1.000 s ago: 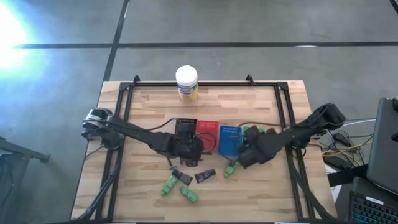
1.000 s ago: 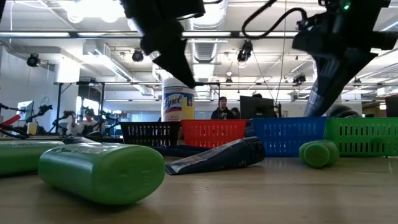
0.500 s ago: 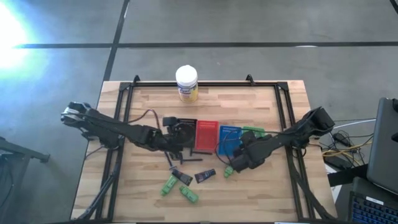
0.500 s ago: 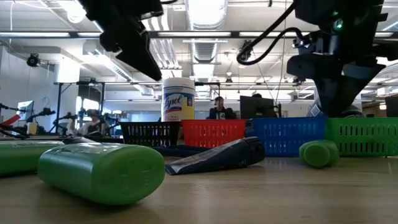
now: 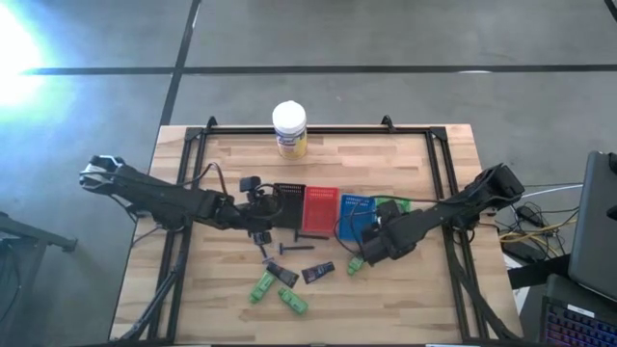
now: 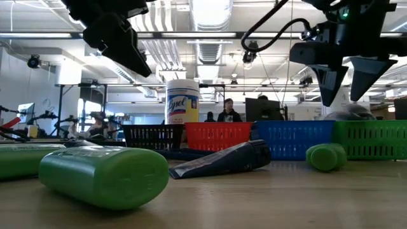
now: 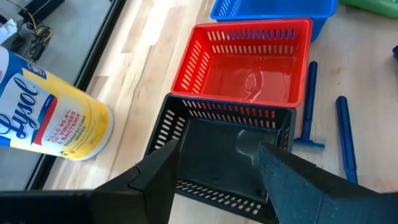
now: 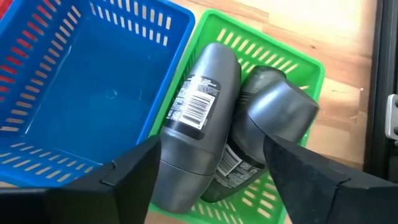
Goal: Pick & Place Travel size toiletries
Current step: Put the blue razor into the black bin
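Note:
Green tubes (image 5: 262, 286) (image 5: 292, 301) (image 5: 357, 262), dark packets (image 5: 282, 274) (image 5: 318, 274) and thin sticks (image 5: 295, 248) lie flat on the table's near half. Two grey bottles (image 8: 196, 124) (image 8: 273, 118) lie in the green tray (image 8: 273, 53). My left gripper (image 5: 258, 207) (image 7: 217, 152) hangs open at the left side of the black tray (image 7: 217, 155). My right gripper (image 5: 374, 246) (image 8: 212, 146) is open too, hovering above the blue tray (image 8: 93, 93) and green tray. In the low view it (image 6: 343, 100) is well above the table.
Black, red (image 5: 320, 207), blue (image 5: 355, 214) and green (image 5: 390, 204) trays stand in a row at mid-table. A white-capped yellow jar (image 5: 289, 128) stands at the far edge. Black frame rails run along the table's sides. People show in the room beyond.
My left gripper has drawn back from over the black tray toward the table's left edge. My right gripper has shifted from over the green tray a little toward the near edge. The items on the table have stayed put.

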Motion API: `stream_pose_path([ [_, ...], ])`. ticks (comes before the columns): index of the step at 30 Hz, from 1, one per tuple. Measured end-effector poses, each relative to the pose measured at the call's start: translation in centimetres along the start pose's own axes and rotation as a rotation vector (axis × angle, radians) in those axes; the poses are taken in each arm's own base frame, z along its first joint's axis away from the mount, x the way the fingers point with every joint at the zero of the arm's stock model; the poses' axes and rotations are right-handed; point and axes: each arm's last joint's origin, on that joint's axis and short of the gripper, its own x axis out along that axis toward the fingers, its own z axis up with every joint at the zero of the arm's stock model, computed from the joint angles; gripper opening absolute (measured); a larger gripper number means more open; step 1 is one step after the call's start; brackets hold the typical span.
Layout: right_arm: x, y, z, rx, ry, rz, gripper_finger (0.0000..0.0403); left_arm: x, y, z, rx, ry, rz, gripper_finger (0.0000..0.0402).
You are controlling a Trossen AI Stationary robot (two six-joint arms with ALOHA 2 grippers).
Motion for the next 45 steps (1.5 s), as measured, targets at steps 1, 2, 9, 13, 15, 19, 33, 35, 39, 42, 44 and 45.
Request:
stream_pose_path([
  [1,0.0,0.0,0.0,-0.001,-0.001,-0.001,0.0291,0.0,0.0,-0.1,-0.004,-0.001,0.0,0.0222],
  [2,0.0,0.0,0.0,-0.005,-0.001,-0.002,0.0298,0.0,0.0,-0.2,-0.004,0.002,0.0,0.0222],
  [9,-1.7,0.6,0.8,-0.137,-0.026,0.053,0.0334,0.0,-0.3,-0.8,-0.006,0.065,-0.143,0.0222],
  [13,-3.3,1.2,1.5,-0.317,-0.059,0.112,0.0345,0.0,-1.0,-1.2,-0.002,0.14,-0.333,0.0222],
  [15,-3.9,1.4,1.8,-0.42,-0.07,0.138,0.0348,0.0,-1.4,-1.6,0.034,0.176,-0.43,0.0222],
  [19,-4.4,1.6,2.0,-0.567,-0.085,0.148,0.0348,0.2,-2.4,-2.9,0.166,0.241,-0.563,0.0222],
  [33,-5.4,0.1,2.8,-0.585,-0.089,0.191,0.0308,0.9,-3.8,-6.4,0.574,0.189,-0.62,0.0222],
  [35,-5.4,0.0,2.8,-0.583,-0.09,0.195,0.0304,1.2,-3.9,-6.2,0.621,0.147,-0.603,0.0222],
  [39,-5.4,0.0,2.8,-0.585,-0.09,0.194,0.0296,2.6,-4.2,-6.5,0.666,0.172,-0.622,0.0221],
  [42,-5.4,0.0,2.8,-0.583,-0.09,0.193,0.0292,3.9,-4.5,-7.1,0.702,0.227,-0.646,0.0216],
  [44,-5.4,0.0,2.8,-0.582,-0.09,0.193,0.029,4.6,-4.7,-7.5,0.724,0.258,-0.651,0.0212],
  [45,-5.4,0.0,2.8,-0.58,-0.089,0.193,0.029,4.9,-4.8,-7.7,0.727,0.273,-0.652,0.0209],
])
